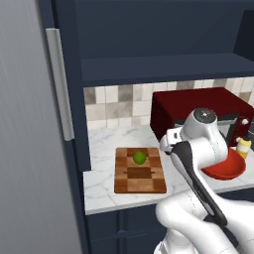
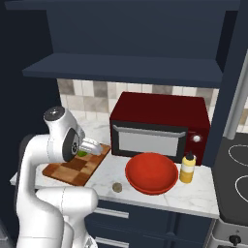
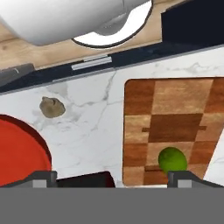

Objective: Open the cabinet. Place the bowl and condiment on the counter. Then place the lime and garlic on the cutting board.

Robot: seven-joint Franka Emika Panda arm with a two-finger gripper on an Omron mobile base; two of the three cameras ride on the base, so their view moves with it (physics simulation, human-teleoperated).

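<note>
The cabinet (image 1: 163,34) stands open, its door (image 1: 30,149) with a silver handle (image 1: 59,84) swung out at the left. On the counter (image 1: 101,144) lies the cutting board (image 1: 140,176) with the lime (image 1: 139,158) on its far half. The red bowl (image 2: 151,173) and the yellow condiment (image 2: 187,168) stand on the counter in front of the microwave. The garlic (image 2: 116,187) lies on the marble near the front edge, between board and bowl. My gripper (image 3: 111,179) hangs open above the counter, holding nothing; lime (image 3: 172,159), garlic (image 3: 52,107) and bowl (image 3: 17,148) lie below it.
A dark red microwave (image 2: 160,126) stands against the tiled wall behind the bowl. A stove top (image 2: 237,169) lies to the right past a navy panel. My own arm (image 1: 198,163) blocks part of the bowl in the left base view.
</note>
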